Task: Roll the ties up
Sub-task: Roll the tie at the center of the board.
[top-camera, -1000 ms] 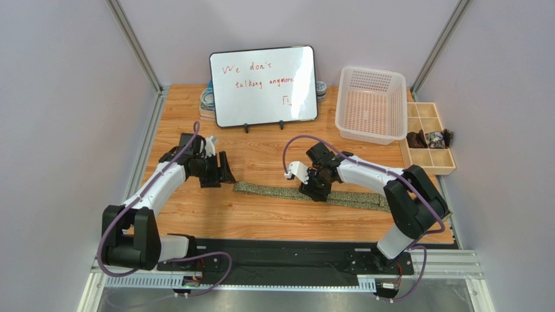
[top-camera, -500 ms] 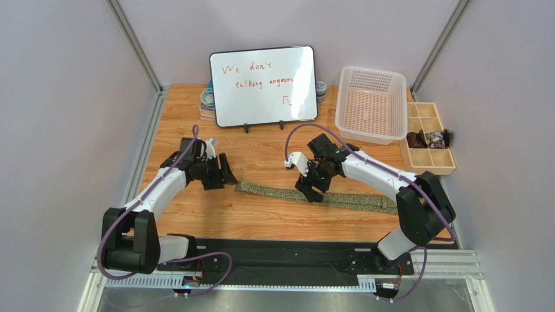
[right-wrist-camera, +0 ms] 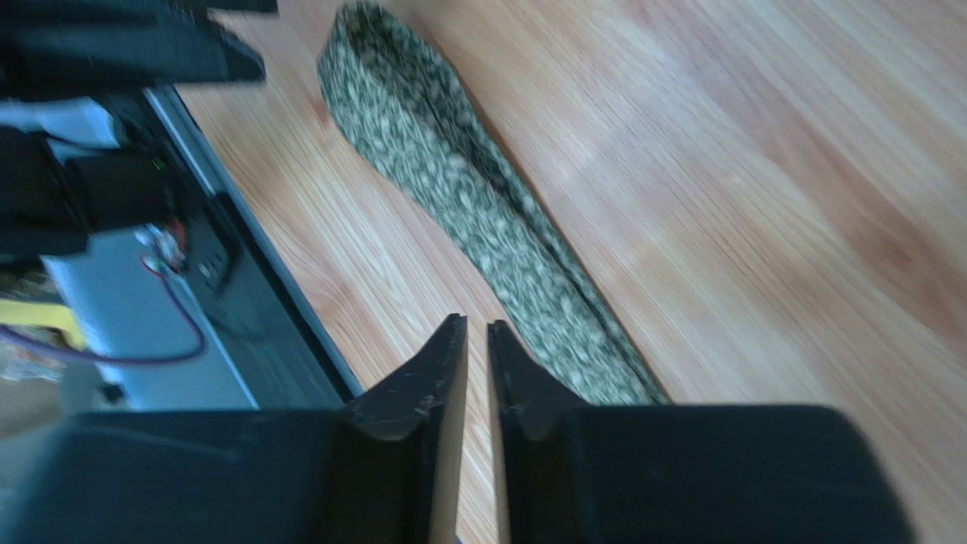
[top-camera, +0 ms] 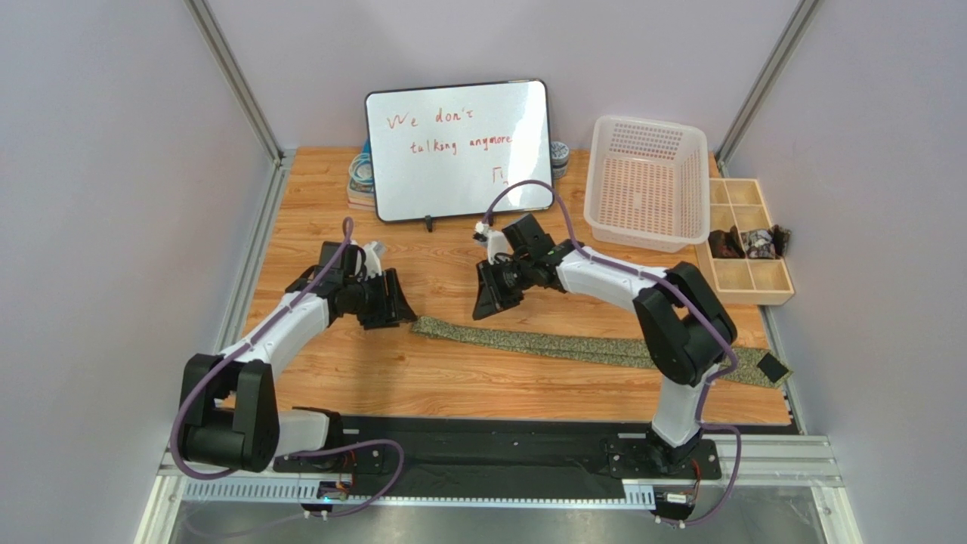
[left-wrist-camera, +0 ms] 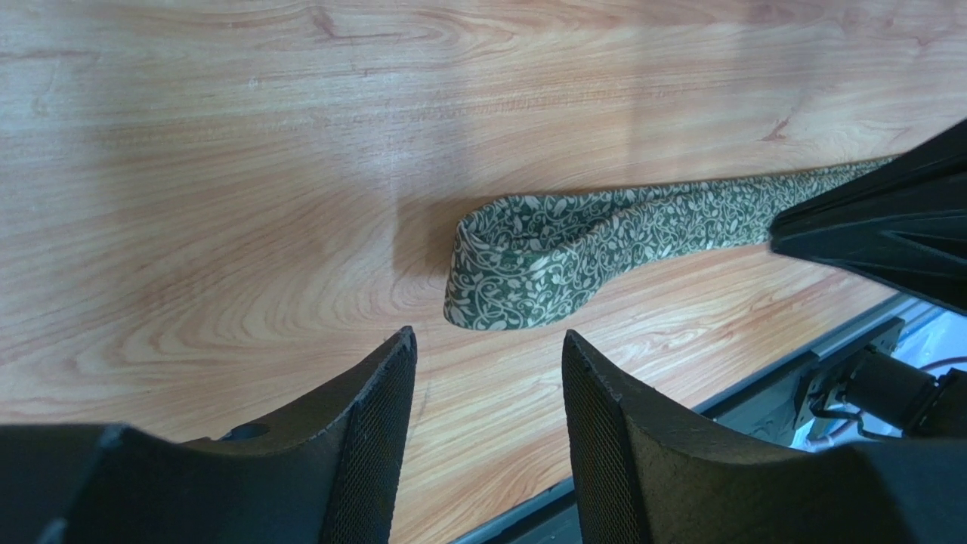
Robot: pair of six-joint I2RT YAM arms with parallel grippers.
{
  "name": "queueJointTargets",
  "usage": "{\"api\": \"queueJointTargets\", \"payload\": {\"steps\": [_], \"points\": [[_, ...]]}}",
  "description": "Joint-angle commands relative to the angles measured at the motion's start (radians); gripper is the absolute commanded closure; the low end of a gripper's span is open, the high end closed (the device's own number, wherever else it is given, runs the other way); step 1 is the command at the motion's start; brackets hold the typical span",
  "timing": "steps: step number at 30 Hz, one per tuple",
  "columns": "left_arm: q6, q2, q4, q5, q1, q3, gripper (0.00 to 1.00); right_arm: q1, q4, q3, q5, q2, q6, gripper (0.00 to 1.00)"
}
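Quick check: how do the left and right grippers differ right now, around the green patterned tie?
The left gripper stands open, jaws well apart; the right gripper is nearly shut, only a slit between its jaws. The left gripper faces the folded end of the olive-green patterned fabric tie; the right gripper sits further along, past the tie's far edge over the wooden table. Shared: both are empty, neither gripping the tie.
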Motion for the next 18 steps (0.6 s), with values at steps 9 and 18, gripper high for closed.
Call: {"api": "queueJointTargets", "payload": {"steps": [9,18], "points": [[-0.004,0.055,0.058,0.021,-0.006,0.004,0.45,0.118,0.222,0.163,0.005,0.207,0.438,1.0],[0.001,0.087,0.098,0.042,-0.006,-0.002,0.47,0.12,0.163,0.178,0.049,0.3,0.409,1.0]]}}
